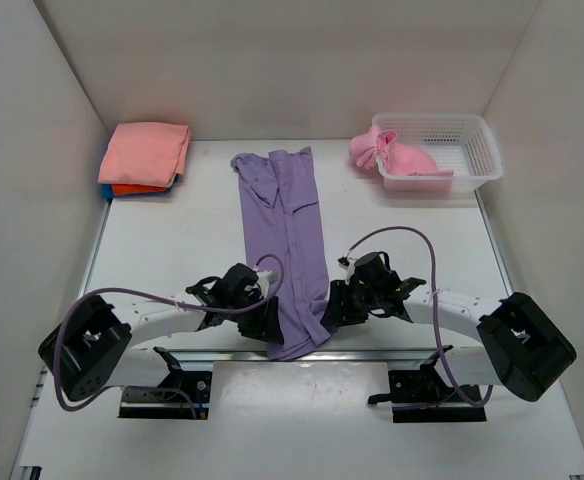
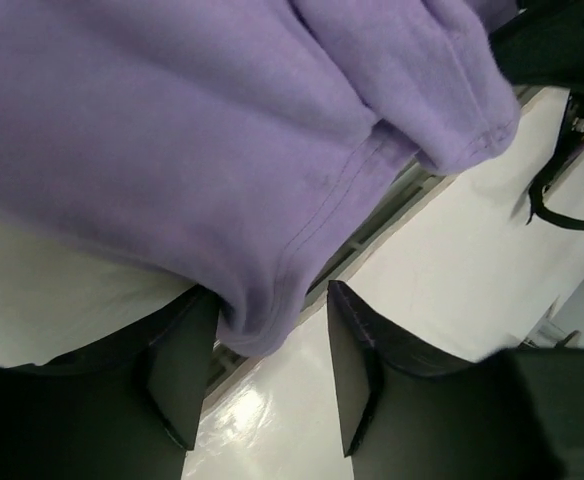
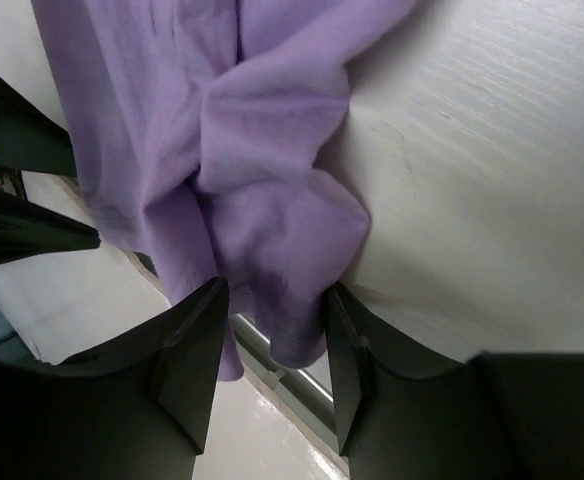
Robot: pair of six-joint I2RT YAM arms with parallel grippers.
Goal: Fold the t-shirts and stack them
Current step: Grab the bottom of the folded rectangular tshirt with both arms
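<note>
Salmon-pink tee (image 1: 147, 148) is seen folded atop the orange tee (image 1: 132, 188) and blue tee (image 1: 104, 188) at the white table's (image 1: 172, 250) far left, a stack judged finished. At centre the lavender tee (image 1: 287, 225) is laid as a long strip, further folds judged outstanding. Its near hem, draped over the edge, is straddled by left jaws and right jaws, both apart, nothing pinched. The light pink tee (image 1: 367, 150) is slumped over the basket (image 1: 469, 150) rim, unfolded. All is enclosed by white walls (image 1: 32, 150).
</note>
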